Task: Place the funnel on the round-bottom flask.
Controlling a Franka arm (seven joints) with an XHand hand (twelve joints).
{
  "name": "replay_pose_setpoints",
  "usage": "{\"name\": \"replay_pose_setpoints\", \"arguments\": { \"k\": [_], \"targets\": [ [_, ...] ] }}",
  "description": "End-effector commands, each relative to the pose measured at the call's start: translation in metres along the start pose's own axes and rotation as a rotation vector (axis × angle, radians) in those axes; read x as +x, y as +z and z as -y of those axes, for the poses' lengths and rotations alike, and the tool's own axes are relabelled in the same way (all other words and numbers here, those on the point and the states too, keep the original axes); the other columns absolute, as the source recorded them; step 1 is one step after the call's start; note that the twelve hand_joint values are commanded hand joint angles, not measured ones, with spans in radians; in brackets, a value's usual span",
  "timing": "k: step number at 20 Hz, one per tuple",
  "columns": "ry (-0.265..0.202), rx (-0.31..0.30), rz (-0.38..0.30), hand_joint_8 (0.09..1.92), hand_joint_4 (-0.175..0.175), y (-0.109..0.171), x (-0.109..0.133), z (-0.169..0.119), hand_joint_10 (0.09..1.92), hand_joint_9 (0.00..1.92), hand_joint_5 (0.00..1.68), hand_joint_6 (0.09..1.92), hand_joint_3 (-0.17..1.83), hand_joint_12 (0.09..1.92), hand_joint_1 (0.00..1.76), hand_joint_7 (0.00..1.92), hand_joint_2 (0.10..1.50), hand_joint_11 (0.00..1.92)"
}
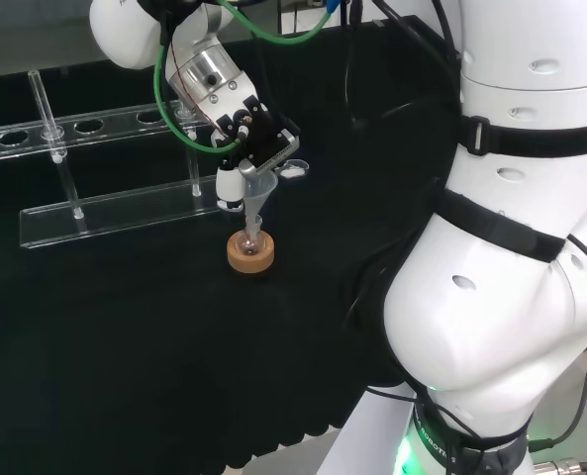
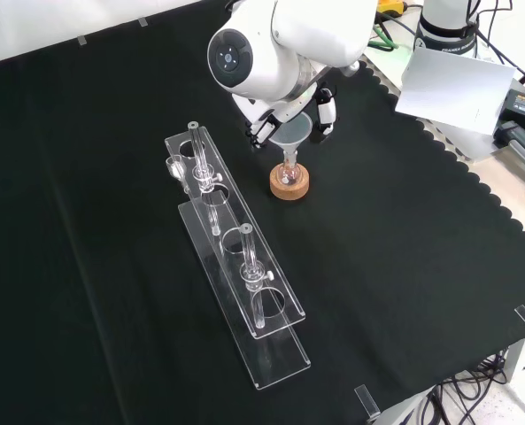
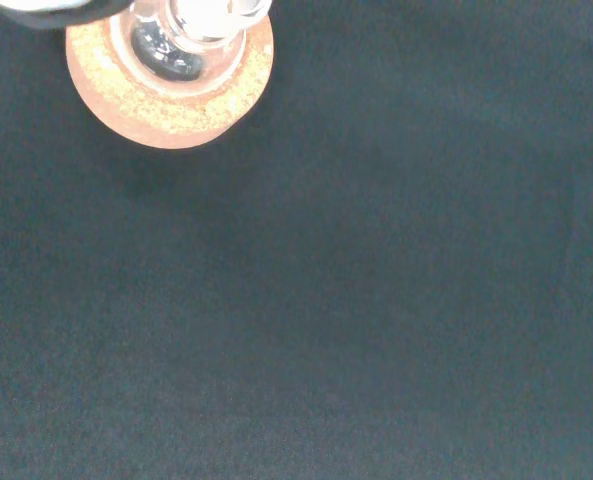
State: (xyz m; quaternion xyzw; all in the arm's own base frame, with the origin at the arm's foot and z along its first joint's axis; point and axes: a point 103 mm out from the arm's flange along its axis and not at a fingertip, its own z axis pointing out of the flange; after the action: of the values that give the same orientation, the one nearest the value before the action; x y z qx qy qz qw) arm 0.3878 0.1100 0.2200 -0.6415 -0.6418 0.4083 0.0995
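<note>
Funnel (image 1: 257,190), upper-centre head view: clear, light, likely brittle (slippery); rim between hand's open fingers, stem entering flask (image 1: 250,240).

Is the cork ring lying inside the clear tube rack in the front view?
No, the cork ring lies on the black cloth beside the rack.

In the head view the white arm reaches from its thick links at the right across to the upper left, wrist angled downward. The hand (image 1: 256,148) hangs below the wrist, its fingers (image 1: 230,184) apart. In the front view a big white link with a round grey cap stands before the hand (image 2: 326,111).
</note>
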Motion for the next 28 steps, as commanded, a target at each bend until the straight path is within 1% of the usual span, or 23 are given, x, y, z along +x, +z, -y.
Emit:
{"name": "replay_pose_setpoints", "arguments": {
  "k": [1, 8, 9, 11, 14, 18, 28],
  "targets": [
    [-0.001, -0.002, 0.001, 0.72, -0.043, -0.0006, 0.0012, -0.0013, 0.65, 0.57, 0.39, 0.15, 0.72, 1.33, 0.7, 0.23, 0.63, 0.5],
    [0.002, -0.004, 0.004, 0.72, -0.044, -0.0005, 0.0025, -0.0022, 0.65, 0.56, 0.39, 0.13, 0.71, 1.33, 0.7, 0.23, 0.63, 0.49],
    [0.0, 0.0, 0.001, 0.72, -0.044, -0.0058, 0.0, 0.0025, 0.65, 0.56, 0.39, 0.13, 0.71, 1.33, 0.69, 0.23, 0.63, 0.49],
    [-0.026, -0.003, -0.014, 0.72, -0.043, -0.0068, -0.0006, 0.0013, 0.65, 0.55, 0.39, 0.13, 0.71, 1.33, 0.69, 0.22, 0.63, 0.49],
    [-0.036, -0.018, -0.023, 0.71, -0.042, -0.0007, -0.0038, -0.0034, 0.64, 0.53, 0.39, 0.12, 0.71, 1.33, 0.69, 0.21, 0.63, 0.49],
    [-0.026, -0.022, -0.002, 0.71, -0.041, -0.0005, -0.0045, -0.0013, 0.65, 0.52, 0.39, 0.11, 0.7, 1.34, 0.69, 0.2, 0.63, 0.48],
    [-0.031, -0.026, 0.007, 0.72, -0.041, 0.0008, -0.0023, -0.0031, 0.67, 0.5, 0.4, 0.09, 0.7, 1.34, 0.69, 0.19, 0.64, 0.47]
  ]
}}
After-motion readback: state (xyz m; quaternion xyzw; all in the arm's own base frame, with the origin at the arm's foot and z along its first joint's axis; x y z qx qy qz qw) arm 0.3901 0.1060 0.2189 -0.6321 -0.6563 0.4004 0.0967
